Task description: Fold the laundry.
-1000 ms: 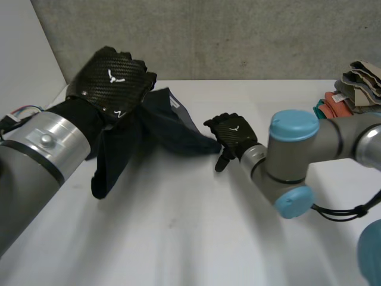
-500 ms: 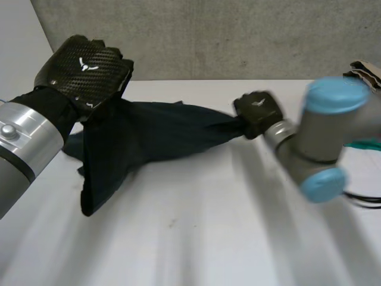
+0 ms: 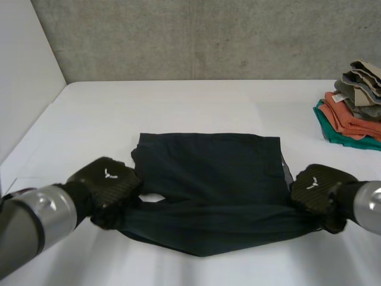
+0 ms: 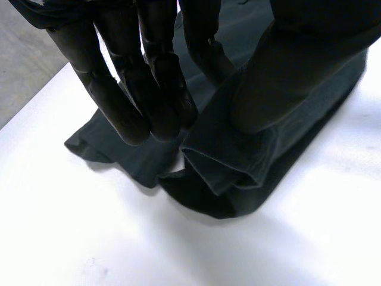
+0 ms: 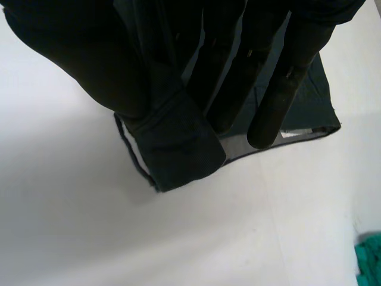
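Left hand (image 3: pixel 107 182) clamped on the near left corner of the dark garment (image 3: pixel 208 173): straight fingers (image 4: pixel 149 89) on one side of a rolled fold, thumb on the other, cloth pinched between them. Right hand (image 3: pixel 315 187) closed in the same way on the garment's near right corner, with the thumb over a doubled hem, fingers (image 5: pixel 268 89) behind it, and the hem squeezed in the gap. Both hands low and just off the garment's near edge, one at each end, grey arms running back from them. Garment lying on the white counter (image 3: pixel 178 101), spread out as a rough rectangle with its far edge straight and flat. Near edge gathered into long folds drawn between the two hands, sagging to a blunt point midway. Small bare gap of counter beside the left corner, where the cloth curves inward. Thin pale strip (image 3: pixel 284 170) along the garment's right edge, just beside the right hand. Stack of folded clothes (image 3: pixel 351 113) well apart from the garment, off beyond its far right corner: teal at the base, orange-red above, beige and grey on top. Grey concrete wall (image 3: pixel 208 36) behind the garment's far edge, past a stretch of bare counter.
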